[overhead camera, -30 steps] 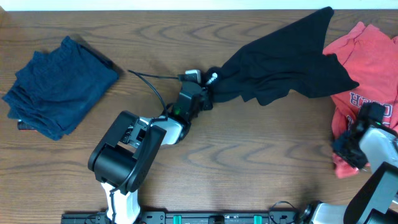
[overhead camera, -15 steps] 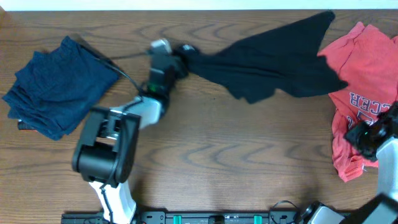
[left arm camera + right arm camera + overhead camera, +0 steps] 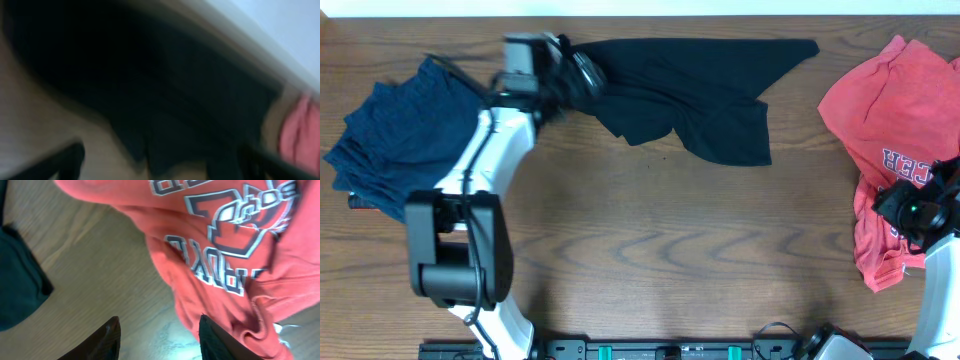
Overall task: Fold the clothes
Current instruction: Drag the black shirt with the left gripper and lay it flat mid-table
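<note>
The black shirt (image 3: 700, 90) lies stretched along the back of the table, its left end bunched at my left gripper (image 3: 578, 72). The left wrist view is blurred: the black shirt (image 3: 150, 90) fills it, and my left gripper (image 3: 165, 167) stands open, fingertips wide apart, with nothing gripped. The coral-red printed T-shirt (image 3: 895, 120) is heaped at the right edge. My right gripper (image 3: 910, 212) hovers over its lower part. In the right wrist view that gripper (image 3: 160, 342) is open above bare wood, its right finger at the hem of the red T-shirt (image 3: 225, 255).
Navy-blue garments (image 3: 405, 140) are piled at the far left, just behind my left arm. The wooden table (image 3: 670, 250) runs across the front. A corner of the black shirt (image 3: 15, 280) shows at the left of the right wrist view.
My left arm swung left and toward the back, dragging the black shirt with it, and its jaws have now opened. The right gripper rose well above the red T-shirt and widened.
</note>
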### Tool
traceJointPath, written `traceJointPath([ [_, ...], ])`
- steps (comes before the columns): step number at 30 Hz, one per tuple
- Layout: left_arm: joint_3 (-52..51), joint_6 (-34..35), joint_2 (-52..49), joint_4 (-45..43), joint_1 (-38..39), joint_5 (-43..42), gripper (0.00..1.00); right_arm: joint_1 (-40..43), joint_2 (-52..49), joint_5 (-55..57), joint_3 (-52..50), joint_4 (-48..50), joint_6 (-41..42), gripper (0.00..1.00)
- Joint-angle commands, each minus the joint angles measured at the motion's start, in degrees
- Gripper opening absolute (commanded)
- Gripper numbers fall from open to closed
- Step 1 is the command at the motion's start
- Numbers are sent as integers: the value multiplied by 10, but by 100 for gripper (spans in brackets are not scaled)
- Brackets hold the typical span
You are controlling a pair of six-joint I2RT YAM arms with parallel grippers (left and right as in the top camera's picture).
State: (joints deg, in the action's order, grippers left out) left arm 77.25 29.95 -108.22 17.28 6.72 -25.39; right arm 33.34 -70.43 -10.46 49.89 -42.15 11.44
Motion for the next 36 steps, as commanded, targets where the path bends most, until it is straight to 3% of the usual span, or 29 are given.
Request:
traceJointPath([
  [1,-8,-11,-7,66,49,-21,98,-8,0,-7,5,1,-13,49],
  [6,-30,5,-23,65,119,87,98,-8,0,-7,5,-1,-13,49],
  [13,-31,12,-81,-26,165,253,98,-8,0,-7,5,-5,-13,50],
  [17,-31,3,-118,-108,161,278,100,-8,0,-7,5,-5,-13,50],
  [19,-31,3,-126,-126,160,278,79,-8,0,-7,5,-5,-13,50],
  [20,-31,-1,-128,-132,160,278,63,-8,0,-7,5,-5,-13,50],
  [21,-31,-13,-128,-136,160,278,31,-8,0,-7,5,-5,-13,50],
  [22,-31,-34,-126,-135,160,278,6,-8,0,-7,5,-5,-13,50],
  [26,-30,-102,-79,-54,152,297,6,-7,0,-2,5,-5,-13,49],
  [30,-26,-149,34,98,125,399,6,-7,0,-1,5,-5,-13,48],
  [34,-26,-218,156,106,76,478,6,-7,0,-1,5,-5,-13,48],
  [35,-26,-218,176,106,64,477,15,-7,0,-1,5,-6,-13,48],
  [36,-26,-217,194,110,53,469,44,-7,0,-1,5,-8,-13,48],
])
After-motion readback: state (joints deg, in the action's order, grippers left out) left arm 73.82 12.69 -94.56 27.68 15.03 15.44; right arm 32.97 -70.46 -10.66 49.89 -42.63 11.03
